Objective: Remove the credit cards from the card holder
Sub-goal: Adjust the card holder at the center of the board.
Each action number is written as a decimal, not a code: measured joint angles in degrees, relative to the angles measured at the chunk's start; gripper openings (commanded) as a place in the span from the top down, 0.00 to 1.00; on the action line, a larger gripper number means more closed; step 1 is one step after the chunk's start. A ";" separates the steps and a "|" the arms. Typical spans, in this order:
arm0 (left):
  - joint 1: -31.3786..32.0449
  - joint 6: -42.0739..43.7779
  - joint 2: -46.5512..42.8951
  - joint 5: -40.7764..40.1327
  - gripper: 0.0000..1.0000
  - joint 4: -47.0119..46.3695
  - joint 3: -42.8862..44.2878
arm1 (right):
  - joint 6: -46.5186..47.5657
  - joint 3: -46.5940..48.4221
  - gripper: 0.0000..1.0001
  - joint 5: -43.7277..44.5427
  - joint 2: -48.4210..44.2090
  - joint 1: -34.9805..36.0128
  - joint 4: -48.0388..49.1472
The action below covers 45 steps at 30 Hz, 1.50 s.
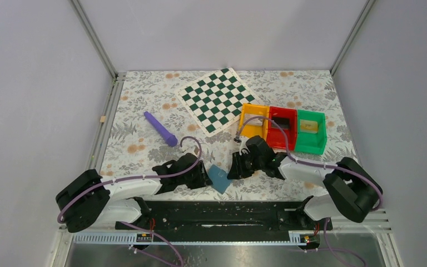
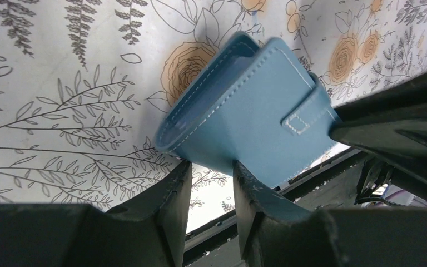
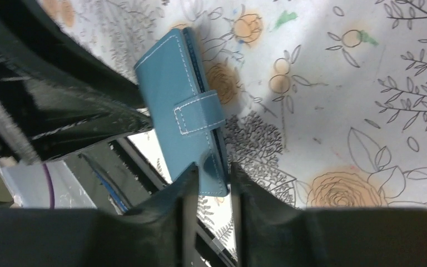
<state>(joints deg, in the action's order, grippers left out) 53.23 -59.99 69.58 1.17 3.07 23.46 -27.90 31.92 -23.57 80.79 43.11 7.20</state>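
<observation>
Floral table (image 1: 144, 92): chequered board (image 1: 217, 100), purple stick (image 1: 160, 128) and bins (image 1: 267, 129) beyond card holder (image 1: 220, 178).

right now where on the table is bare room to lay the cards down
Bare cloth lies between the purple stick and the chessboard, and along the left edge. Crowded: near centre, where left gripper and right gripper flank the blue card holder, and the bins at right.

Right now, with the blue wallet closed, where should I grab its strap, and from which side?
Probably the stitched free end of the strap, lying flat on the cover of the wallet. Come in across the cover towards that tip: the strap wraps round the layered edge, so only the tip can lift.
</observation>
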 measured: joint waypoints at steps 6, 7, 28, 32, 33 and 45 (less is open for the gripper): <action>0.00 -0.04 1.68 1.27 0.67 -2.95 0.02 | -3.50 -1.90 1.00 -3.13 -6.49 -0.04 2.89; 0.00 -0.07 1.86 1.55 0.67 -3.37 0.02 | -3.91 -1.92 1.00 -3.37 -7.06 -0.04 3.15; -12.52 2.27 -17.75 5.22 0.36 10.47 4.68 | 7.91 12.13 0.96 29.09 -14.91 10.45 -29.49; -17.75 4.61 -22.36 6.49 0.31 15.54 4.92 | 8.24 14.60 0.83 31.98 -7.06 16.70 -30.53; -17.94 5.14 -23.34 6.49 0.31 16.83 5.11 | 8.15 15.13 0.83 32.57 -5.68 18.23 -30.49; -18.32 6.10 -25.18 7.69 0.29 19.96 3.19 | 5.90 18.51 0.65 33.14 3.67 29.11 -26.93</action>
<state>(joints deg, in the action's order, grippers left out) 34.92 -53.89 44.40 8.86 23.03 26.65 -22.00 50.43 9.56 84.47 72.23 -19.73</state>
